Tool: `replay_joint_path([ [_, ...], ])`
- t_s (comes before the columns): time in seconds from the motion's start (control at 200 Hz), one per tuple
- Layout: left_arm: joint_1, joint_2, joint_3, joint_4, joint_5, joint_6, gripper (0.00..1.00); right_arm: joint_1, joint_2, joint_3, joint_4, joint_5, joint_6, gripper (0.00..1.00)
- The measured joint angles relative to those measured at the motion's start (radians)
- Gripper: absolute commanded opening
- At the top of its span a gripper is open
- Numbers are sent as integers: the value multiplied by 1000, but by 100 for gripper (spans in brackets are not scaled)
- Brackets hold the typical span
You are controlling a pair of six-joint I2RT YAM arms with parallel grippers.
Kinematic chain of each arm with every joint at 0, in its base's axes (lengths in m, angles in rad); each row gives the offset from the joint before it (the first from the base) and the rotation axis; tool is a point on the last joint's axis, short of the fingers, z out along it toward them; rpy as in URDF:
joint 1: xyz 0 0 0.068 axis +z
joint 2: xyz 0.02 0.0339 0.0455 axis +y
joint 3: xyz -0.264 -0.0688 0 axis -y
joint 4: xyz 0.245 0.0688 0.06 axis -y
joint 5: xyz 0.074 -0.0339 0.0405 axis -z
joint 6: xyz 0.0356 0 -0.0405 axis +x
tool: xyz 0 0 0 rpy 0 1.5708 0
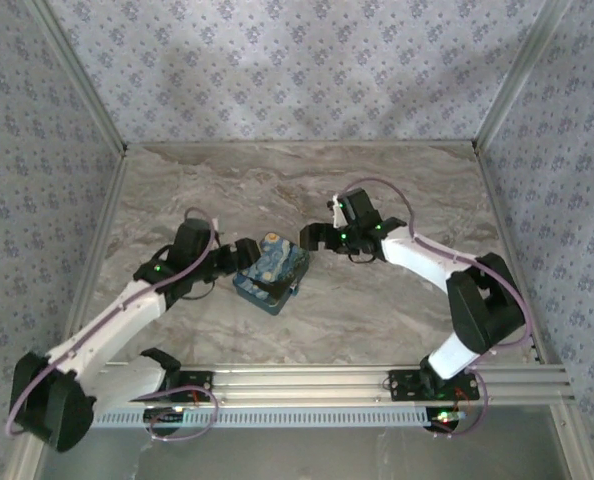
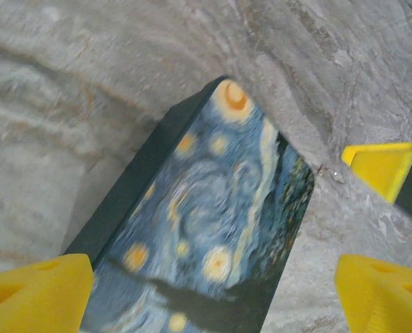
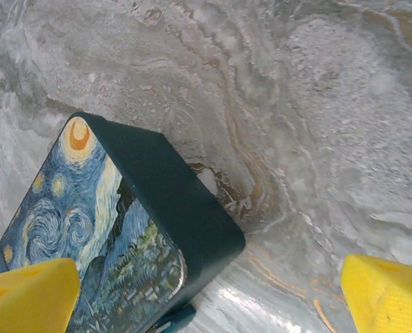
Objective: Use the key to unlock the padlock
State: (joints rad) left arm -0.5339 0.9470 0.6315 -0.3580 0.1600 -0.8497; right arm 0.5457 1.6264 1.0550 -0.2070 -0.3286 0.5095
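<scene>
The left arm rises from its base at the near left, its white forearm slanting far and right across the marble table (image 1: 407, 190), and the wrist turns right so that the left gripper (image 1: 245, 253) sits just beside the left side of the box (image 1: 274, 266), a small case printed with a blue-and-yellow night sky near the middle of the table. In the left wrist view the left gripper (image 2: 209, 298) has its yellow fingertips (image 2: 36, 291) spread wide, with the box (image 2: 213, 229) lying lengthwise between them. Whether either pad touches the box I cannot tell. The right arm climbs from its base at the near right to a dark elbow at the right edge, and its white forearm then reaches far and left. The right gripper (image 1: 311, 238) points left at the far right corner of the box, close to it but apart. In the right wrist view the right gripper (image 3: 206, 295) is likewise spread wide and pinches nothing, with a dark corner of the box (image 3: 157, 201) between its yellow fingertips (image 3: 386, 291). The padlock (image 3: 175, 318) appears there as a small teal-blue piece with a pale spot, low against the dark side of the box and mostly cut off by the bottom edge of the view.
</scene>
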Motion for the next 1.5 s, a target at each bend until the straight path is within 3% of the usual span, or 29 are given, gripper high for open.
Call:
replay_joint_path([
  [0.315, -56, 17, -120, 50, 60, -140, 91, 0, 132, 142, -7, -66, -29, 91],
  [0.59, -55, 169, -105, 223, 95, -184, 92, 0, 181, 181, -6, -133, -41, 74],
  [0.809, -25, 331, 33, 249, 102, -161, 91, -10, 159, 115, 18, -131, -35, 69],
  [1.164, 47, 632, 309, 259, 118, -68, 88, -29, 60, -28, 12, -34, 7, 47],
  [1.499, 62, 780, 460, 280, 136, -32, 88, -87, 117, 49, 1, 1, 26, 47],
])
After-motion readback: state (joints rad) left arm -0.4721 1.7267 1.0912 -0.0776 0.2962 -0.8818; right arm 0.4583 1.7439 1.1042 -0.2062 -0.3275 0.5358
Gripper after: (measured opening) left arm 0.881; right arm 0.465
